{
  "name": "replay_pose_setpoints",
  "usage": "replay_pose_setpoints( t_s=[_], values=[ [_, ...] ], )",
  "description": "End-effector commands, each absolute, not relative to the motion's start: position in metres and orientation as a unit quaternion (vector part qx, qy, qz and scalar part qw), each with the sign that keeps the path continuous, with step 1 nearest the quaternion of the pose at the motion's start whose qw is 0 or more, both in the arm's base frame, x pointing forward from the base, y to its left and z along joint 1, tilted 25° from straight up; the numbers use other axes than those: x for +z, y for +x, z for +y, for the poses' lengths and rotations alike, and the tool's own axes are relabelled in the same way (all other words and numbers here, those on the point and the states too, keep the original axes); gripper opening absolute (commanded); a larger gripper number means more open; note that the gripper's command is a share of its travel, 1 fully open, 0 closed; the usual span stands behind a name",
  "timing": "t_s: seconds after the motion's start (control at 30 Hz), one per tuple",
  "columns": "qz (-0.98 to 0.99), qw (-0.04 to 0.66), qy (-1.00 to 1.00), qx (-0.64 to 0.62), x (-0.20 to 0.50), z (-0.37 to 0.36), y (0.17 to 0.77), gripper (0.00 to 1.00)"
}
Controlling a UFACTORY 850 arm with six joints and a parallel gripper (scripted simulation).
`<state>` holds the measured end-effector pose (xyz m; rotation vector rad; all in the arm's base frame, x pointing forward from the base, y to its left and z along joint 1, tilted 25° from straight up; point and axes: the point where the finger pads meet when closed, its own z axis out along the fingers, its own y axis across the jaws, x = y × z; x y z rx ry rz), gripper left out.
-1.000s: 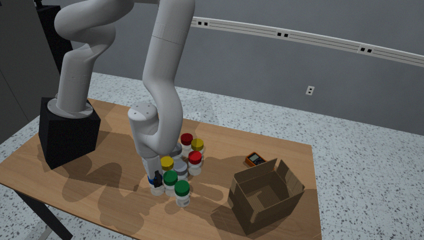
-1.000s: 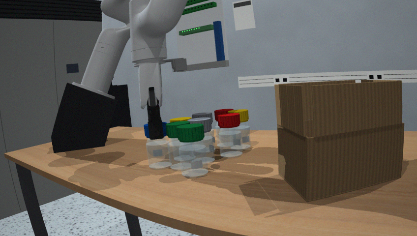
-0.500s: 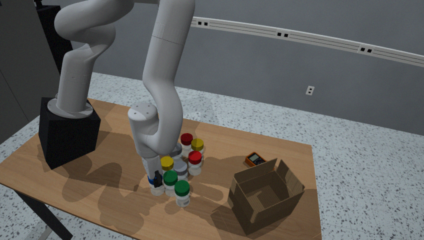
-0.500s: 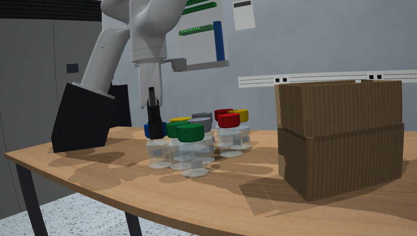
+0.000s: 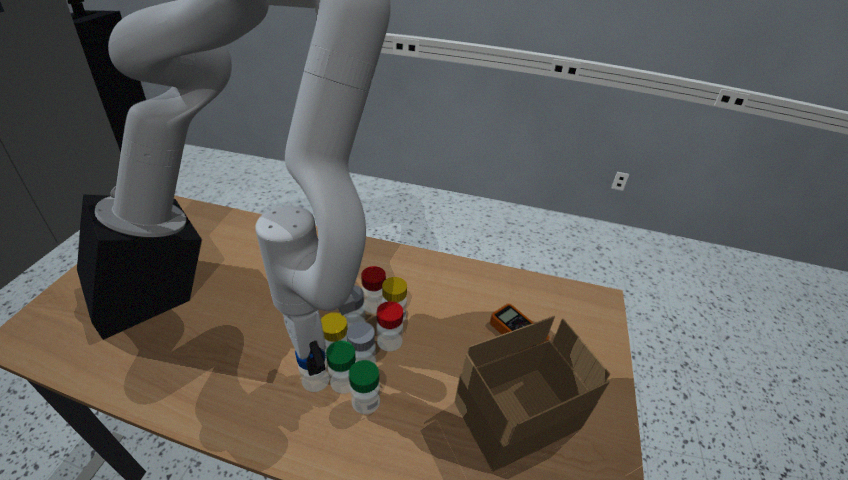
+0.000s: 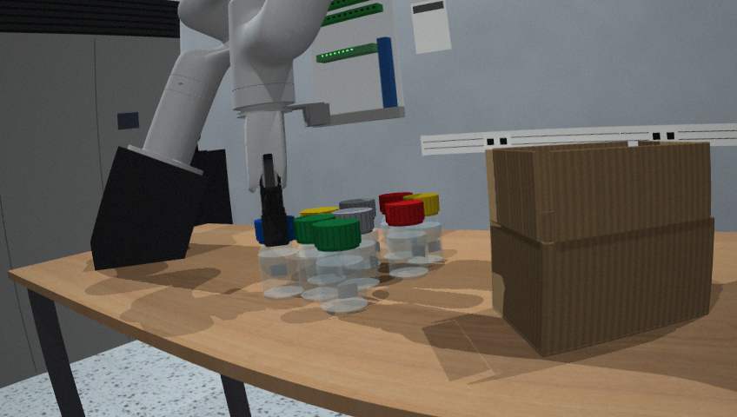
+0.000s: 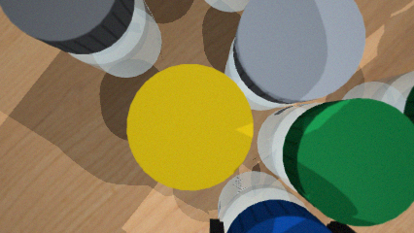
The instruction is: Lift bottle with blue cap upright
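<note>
The blue-capped bottle (image 5: 303, 360) (image 6: 279, 268) (image 7: 277, 221) is clear and stands upright on the wooden table (image 5: 178, 380) (image 6: 216, 330), at the near-left corner of a tight cluster of bottles. My gripper (image 5: 312, 356) (image 6: 274, 224) (image 7: 278, 228) comes straight down on it, and its black fingers are shut on the blue cap from both sides. In the wrist view the blue cap sits at the bottom edge between the two fingertips. A yellow-capped bottle (image 5: 333, 325) (image 7: 190, 126) stands just behind it, and a green-capped one (image 5: 340, 355) (image 6: 308, 228) (image 7: 355, 160) touches its side.
Also in the cluster are a second green-capped bottle (image 5: 364, 375) (image 6: 335, 233), grey-capped ones (image 5: 360, 336) (image 7: 298, 46), two red-capped ones (image 5: 389, 314) (image 6: 404, 212) and another yellow-capped one (image 5: 394, 289), all upright. An open cardboard box (image 5: 529, 431) (image 6: 600, 232) and an orange multimeter (image 5: 510, 318) are to the right. The black robot base (image 5: 136, 261) is on the left.
</note>
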<state>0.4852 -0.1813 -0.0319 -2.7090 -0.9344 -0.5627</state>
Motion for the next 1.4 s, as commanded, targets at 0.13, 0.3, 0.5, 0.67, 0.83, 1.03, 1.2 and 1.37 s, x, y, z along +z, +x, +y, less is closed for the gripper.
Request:
replay_pose_setpoints(
  t_s=[0.13,0.3,0.5,0.67,0.83,1.03,1.2,1.37],
  values=[
    [-0.318,0.11,-0.922,-0.192,-0.0313,-0.182,0.4858,0.0],
    [-0.318,0.11,-0.922,-0.192,-0.0313,-0.182,0.4858,0.0],
    [-0.318,0.11,-0.922,-0.192,-0.0313,-0.182,0.4858,0.0],
    [-0.318,0.11,-0.922,-0.192,-0.0313,-0.182,0.4858,0.0],
    [-0.318,0.11,-0.922,-0.192,-0.0312,-0.182,0.4857,0.0],
    [-0.318,0.11,-0.922,-0.192,-0.0293,-0.1827,0.4851,0.0],
    [-0.318,0.11,-0.922,-0.192,-0.0261,-0.1838,0.4841,0.0],
    [-0.318,0.11,-0.922,-0.192,-0.0223,-0.1852,0.4829,0.0]
  ],
)
